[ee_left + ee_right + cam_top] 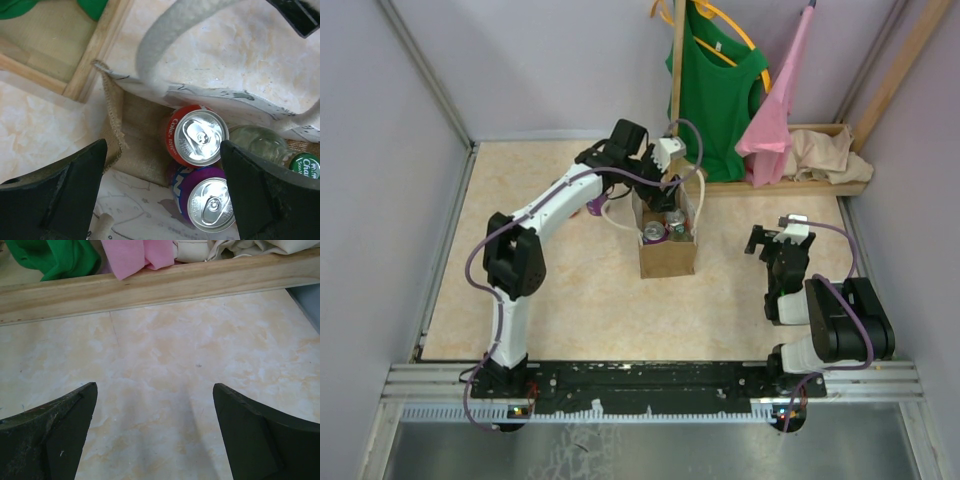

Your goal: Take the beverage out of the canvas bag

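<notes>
- Canvas bag [667, 245] is stood upright near mid-bench [570, 310], mouth open to the top.
- Left claw [668, 185] is held over the bag's 12 o'clock rim. Its fingers are spread wide and nothing is gripped.
- In the left wrist view, the left claw [160, 150] is seen straddling the bag mouth, and the red can [197, 136] sits between its fingers, untouched.
- Purple can [207, 200] is packed against the red can at its 6 o'clock. A clear bottle [260, 142] is wedged in at its 3 o'clock and a green cap [306, 165] at 4 o'clock. All are inside the bag.
- A white handle [165, 45] is looped outward, clear of the opening, at 12 o'clock of the red can. The frayed bag wall [117, 125] is a gap away at 9 o'clock.
- Right claw [770, 245] is parked at 3 o'clock of the bag, well apart, over bare bench. It is seen wide and empty in its own view [155, 390].
- Wooden frame [790, 186] is laid at 1 o'clock of the bag. A green garment [720, 90] and a pink garment [775, 110] are hung above it, and a beige cloth heap [830, 155] is piled on it.
- A small purple thing [597, 207] at 10 o'clock of the bag is partly hidden by the left arm and cannot be identified.
</notes>
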`<state>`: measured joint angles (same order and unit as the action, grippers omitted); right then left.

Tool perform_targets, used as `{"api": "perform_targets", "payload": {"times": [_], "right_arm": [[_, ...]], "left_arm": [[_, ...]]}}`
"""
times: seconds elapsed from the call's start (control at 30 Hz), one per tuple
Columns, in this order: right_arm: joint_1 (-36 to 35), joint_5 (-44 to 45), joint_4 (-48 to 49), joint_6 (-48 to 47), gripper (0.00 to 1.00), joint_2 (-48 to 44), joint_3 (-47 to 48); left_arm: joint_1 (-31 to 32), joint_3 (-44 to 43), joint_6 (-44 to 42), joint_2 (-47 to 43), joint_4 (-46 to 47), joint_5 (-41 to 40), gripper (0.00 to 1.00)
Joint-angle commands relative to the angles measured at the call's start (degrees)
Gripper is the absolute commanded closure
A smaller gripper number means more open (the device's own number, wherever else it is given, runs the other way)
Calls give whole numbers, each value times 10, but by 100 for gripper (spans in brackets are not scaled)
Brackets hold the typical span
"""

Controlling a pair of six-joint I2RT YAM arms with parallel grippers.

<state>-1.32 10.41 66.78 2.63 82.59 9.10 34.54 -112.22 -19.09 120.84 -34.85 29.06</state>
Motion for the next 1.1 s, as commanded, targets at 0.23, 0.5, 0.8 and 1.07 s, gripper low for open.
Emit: {"api": "perform_targets", "payload": {"times": [0.23, 0.5, 0.8, 1.07], "right_arm": [[1, 2, 29, 1, 1, 0, 12], [1, 2, 29, 0, 1, 0, 12], [1, 2, 29, 1, 1, 1, 12], [1, 2, 29, 0, 1, 0, 12]], "left_arm": [[-3, -74, 10, -37, 22, -67, 1], [1, 20, 41, -110, 47, -11, 6], [31, 76, 53, -128, 44, 11, 9], [32, 78, 73, -83, 46, -9, 8]]}}
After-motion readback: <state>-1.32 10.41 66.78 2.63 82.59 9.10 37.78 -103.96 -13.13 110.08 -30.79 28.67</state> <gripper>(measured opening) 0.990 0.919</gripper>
